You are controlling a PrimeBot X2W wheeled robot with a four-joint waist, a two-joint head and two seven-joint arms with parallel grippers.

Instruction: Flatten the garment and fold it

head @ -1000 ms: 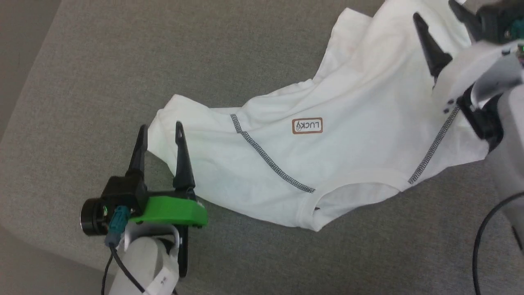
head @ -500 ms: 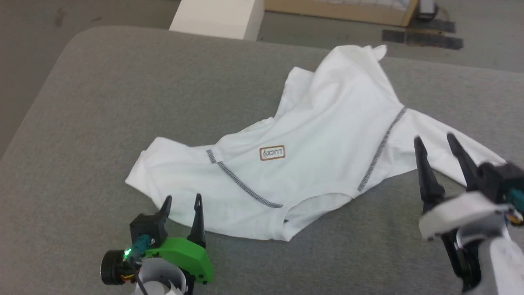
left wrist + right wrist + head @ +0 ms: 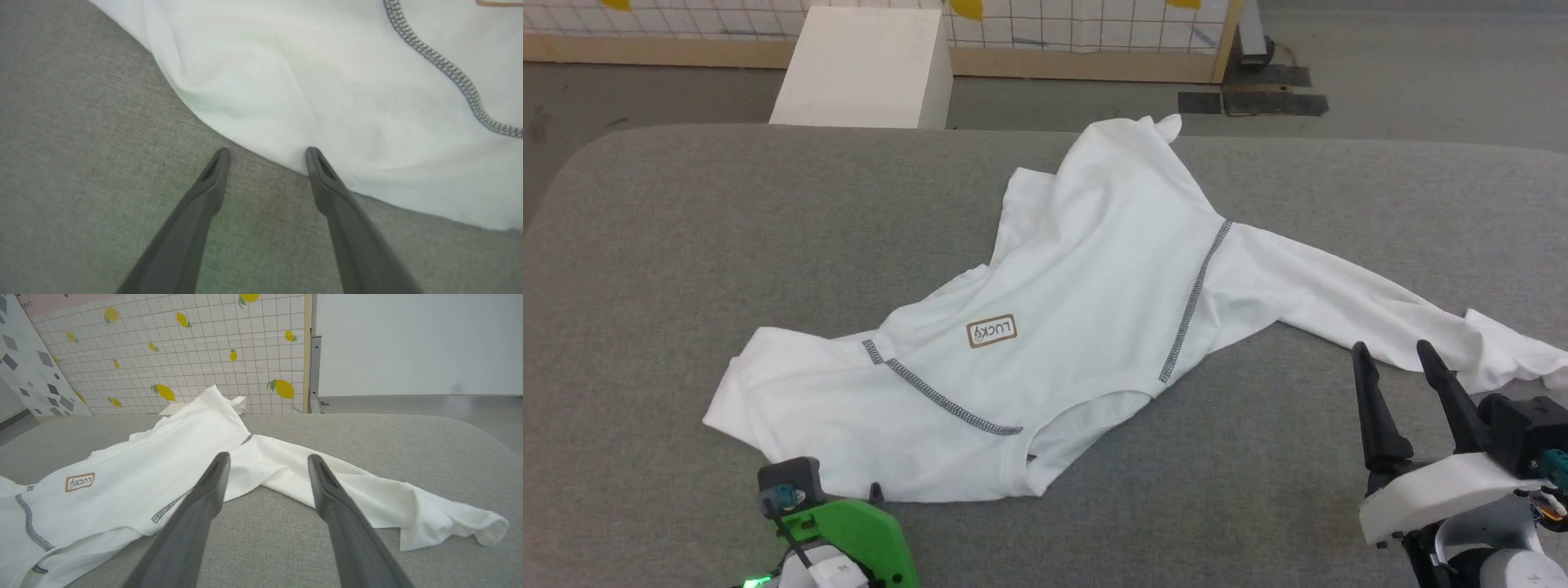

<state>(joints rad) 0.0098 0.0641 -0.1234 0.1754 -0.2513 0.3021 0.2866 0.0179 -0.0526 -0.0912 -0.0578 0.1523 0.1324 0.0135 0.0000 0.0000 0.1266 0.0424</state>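
1. Grey fabric covers the table (image 3: 686, 245), whose far edge runs straight and rounds off at the far left corner; beyond it lie a grey floor, one white box (image 3: 862, 69) and a gridded wall panel (image 3: 204, 355) printed with yellow lemons.
2. One garment (image 3: 1094, 310), white and rumpled, lies slantwise across the middle of the table, its far tip close to the far edge.
3. Wide bare fabric lies open to the left of the garment and along the near side between the two arms.
4. Two sleeves spread out: one (image 3: 760, 392) toward the near left, the other (image 3: 1380, 314) long and stretched toward the right.
5. One tan patch (image 3: 992, 331) reads "LUCKY", upside down from the head view.
6. Two dark grey stitched seam lines show (image 3: 943, 400) (image 3: 1194, 298).
7. Left end effector (image 3: 267, 153): fingers spread wide, holding nothing, over bare table at the garment's near edge, with one fingertip right at the cloth's border.
8. Right end effector (image 3: 1390, 349): fingers spread wide, holding nothing, just near the long sleeve.
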